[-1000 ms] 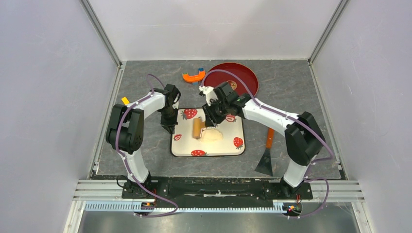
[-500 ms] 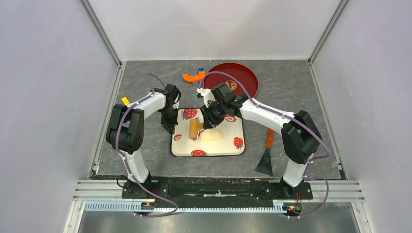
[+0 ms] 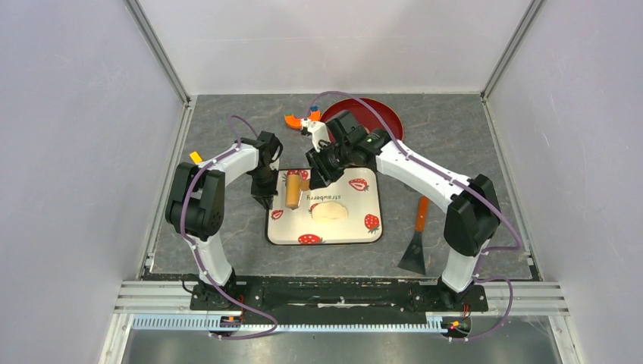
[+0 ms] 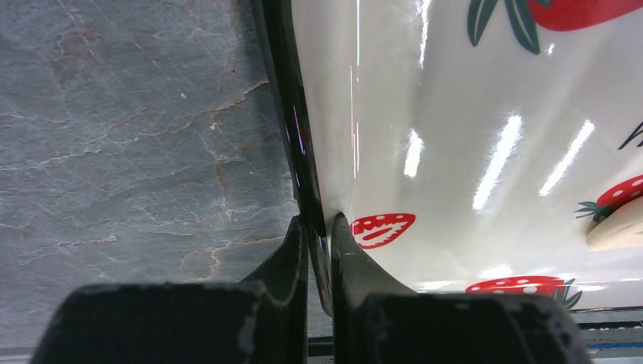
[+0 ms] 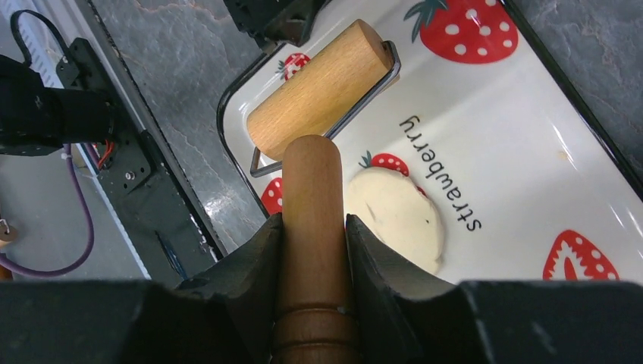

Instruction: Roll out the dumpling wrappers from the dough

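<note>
From above, a grey stone-patterned table [image 3: 455,159] sits between pale walls [image 3: 76,152]. On it lie a white strawberry-printed tray [image 3: 356,229], a dark red plate [image 3: 383,125] behind it, and a scraper [image 3: 416,246] with an orange handle off to the right. The pale dumpling wrapper [image 3: 328,211] lies flat near the tray's middle. The wooden roller [image 3: 292,190] is over the tray's left side, apart from the wrapper. The left gripper [image 3: 264,199] is at the tray's left edge, and the right gripper [image 3: 315,176] is over its far side.

The left wrist view shows what the top view cannot: the left gripper [image 4: 320,235] is clenched on the tray's [image 4: 455,114] black rim, one finger outside and one inside.

The right wrist view shows the right gripper [image 5: 312,220] clamped on the roller's [image 5: 322,87] round wooden handle [image 5: 311,182]. The dumpling wrapper [image 5: 398,216] is beside the printed word "strawberry".
</note>
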Tool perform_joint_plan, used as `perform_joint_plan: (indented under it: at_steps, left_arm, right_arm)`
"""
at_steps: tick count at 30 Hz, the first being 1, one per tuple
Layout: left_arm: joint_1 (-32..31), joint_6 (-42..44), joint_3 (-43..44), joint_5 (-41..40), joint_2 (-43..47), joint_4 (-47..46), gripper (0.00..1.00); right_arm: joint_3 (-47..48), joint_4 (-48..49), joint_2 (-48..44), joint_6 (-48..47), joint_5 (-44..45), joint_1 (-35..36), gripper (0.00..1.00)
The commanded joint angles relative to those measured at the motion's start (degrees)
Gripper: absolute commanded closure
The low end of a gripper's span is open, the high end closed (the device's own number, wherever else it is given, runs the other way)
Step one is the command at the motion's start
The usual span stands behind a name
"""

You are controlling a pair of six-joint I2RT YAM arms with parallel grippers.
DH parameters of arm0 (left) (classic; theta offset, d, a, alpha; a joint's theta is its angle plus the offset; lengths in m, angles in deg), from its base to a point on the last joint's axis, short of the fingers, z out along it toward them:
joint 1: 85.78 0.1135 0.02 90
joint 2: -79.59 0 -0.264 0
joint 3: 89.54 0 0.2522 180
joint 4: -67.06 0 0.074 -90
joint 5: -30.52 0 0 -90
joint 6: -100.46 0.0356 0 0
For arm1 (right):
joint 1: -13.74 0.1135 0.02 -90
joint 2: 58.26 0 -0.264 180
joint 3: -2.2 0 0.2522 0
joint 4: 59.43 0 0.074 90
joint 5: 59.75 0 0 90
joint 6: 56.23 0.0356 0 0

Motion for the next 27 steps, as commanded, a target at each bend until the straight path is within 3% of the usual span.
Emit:
perform_joint_plan:
  at_steps: [1,12,27]
  left_arm:
    - [-2.7,0.7,-1.9,2.1,-3.9,-3.5,0.98]
    - [-2.7,0.6,-2.1,2.3,-3.9,-3.5,0.98]
    - [-2.8,0.3,-2.1,2.4,-3.7,-3.4,0.98]
  right_arm:
    - [0.3,-2.4,-2.6,-0.1,2.2,-0.4,1.00]
    - [-11.1,-4.5,-4.1,-5.1,8.3,-2.6,1.00]
    - [-19.3,-3.6,1.8,-6.3,13.0,-1.7,1.00]
